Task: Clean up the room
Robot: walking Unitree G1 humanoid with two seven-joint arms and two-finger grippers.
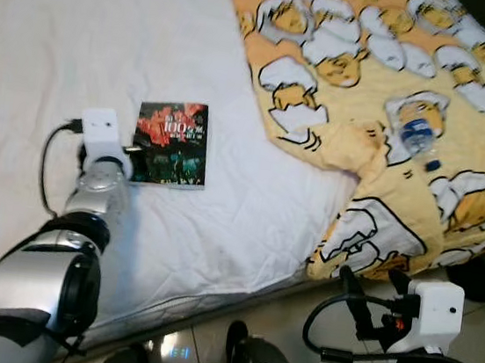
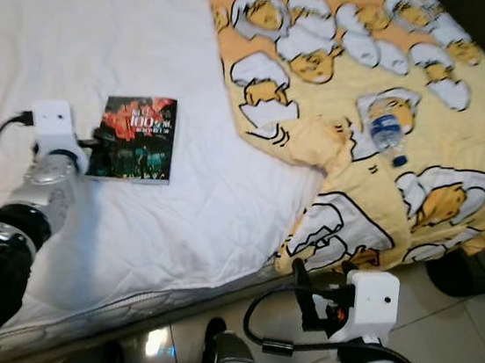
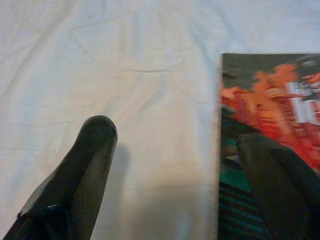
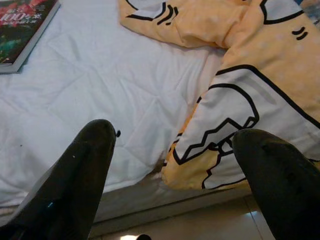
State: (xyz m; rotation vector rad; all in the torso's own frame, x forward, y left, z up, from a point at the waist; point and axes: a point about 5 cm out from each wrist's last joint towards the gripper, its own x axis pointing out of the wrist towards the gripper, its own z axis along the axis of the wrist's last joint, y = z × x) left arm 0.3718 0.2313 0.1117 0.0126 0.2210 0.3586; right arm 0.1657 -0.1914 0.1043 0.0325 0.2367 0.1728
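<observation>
1. Bedsheet [image 1: 84, 29], white and quilted, covers the left stretch of the bed, with wide bare fabric above and to the left of the left arm.
2. Left gripper [image 3: 170, 150] is over the sheet at the book's left edge, fingers spread apart; one finger [image 3: 90, 155] is over bare sheet and the other [image 3: 280, 180] is over the cover, so the book's edge runs between them. It holds nothing.
3. Book [image 1: 172, 144], dark-covered with red and green print, lies flat on the sheet, well in from the bed's near edge and with a strip of bare sheet between it and the blanket.
4. Blanket [image 1: 366, 37], yellow with white cartoon figures, covers the right part of the bed; its folded edge runs diagonally to the right of the book, and one corner hangs over the bed's near edge.
5. Water bottle [image 1: 417, 132], clear with a blue label, lies on the blanket, well apart from the book.
6. Right gripper [image 4: 170, 165] hangs low beside the bed's near edge, over the tiled floor [image 1: 295, 330], pointing at the hanging blanket corner. Its fingers are wide apart and empty.
</observation>
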